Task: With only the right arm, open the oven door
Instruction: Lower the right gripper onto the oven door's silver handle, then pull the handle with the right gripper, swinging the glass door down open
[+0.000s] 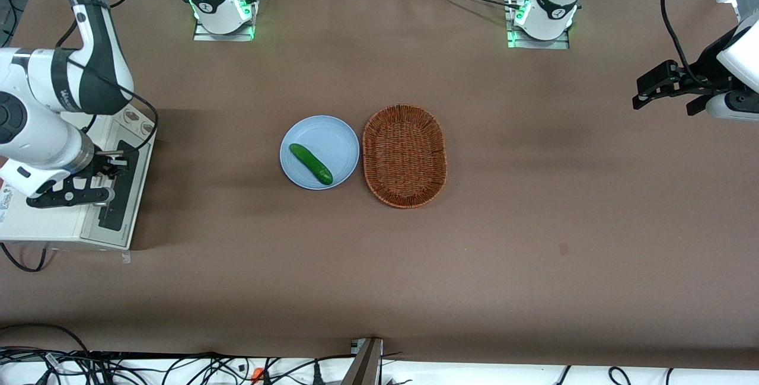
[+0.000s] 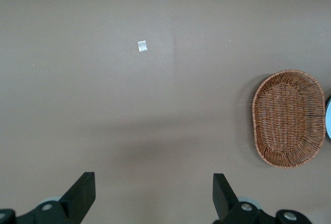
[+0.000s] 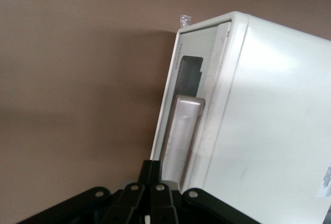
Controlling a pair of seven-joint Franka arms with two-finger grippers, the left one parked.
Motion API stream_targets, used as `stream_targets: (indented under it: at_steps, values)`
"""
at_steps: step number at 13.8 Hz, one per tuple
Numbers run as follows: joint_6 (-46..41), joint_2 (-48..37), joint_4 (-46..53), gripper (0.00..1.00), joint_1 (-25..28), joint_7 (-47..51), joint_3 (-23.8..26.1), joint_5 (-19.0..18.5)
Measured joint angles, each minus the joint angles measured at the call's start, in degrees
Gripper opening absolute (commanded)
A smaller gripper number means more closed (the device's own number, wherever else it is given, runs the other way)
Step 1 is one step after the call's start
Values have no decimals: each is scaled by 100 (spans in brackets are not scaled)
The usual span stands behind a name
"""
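Note:
The cream-white oven [image 1: 53, 225] stands at the working arm's end of the table, under the right arm [image 1: 41, 136]. Its door [image 1: 121, 207] faces the table's middle and looks closed against the body. The right wrist view shows the oven [image 3: 274, 120], the door's cream frame [image 3: 194, 45], its dark window [image 3: 189, 74] and the silver bar handle [image 3: 181, 131]. My gripper [image 1: 115, 161] hangs just in front of the door at handle height. In the wrist view the gripper [image 3: 151, 171] has its two fingers pressed together at one end of the handle, holding nothing.
A light blue plate [image 1: 341, 136] with a green cucumber [image 1: 311, 164] lies mid-table, beside a wicker basket [image 1: 404, 155], also in the left wrist view [image 2: 288, 118]. Two knobs [image 1: 133, 117] sit on the oven's front. Arm bases [image 1: 222, 5] stand farthest from the front camera.

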Motion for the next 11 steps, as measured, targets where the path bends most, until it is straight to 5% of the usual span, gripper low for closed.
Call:
stream_targets:
  at_steps: [11]
  values:
    - [899,178,-332,0,-86,-178,-198,-102]
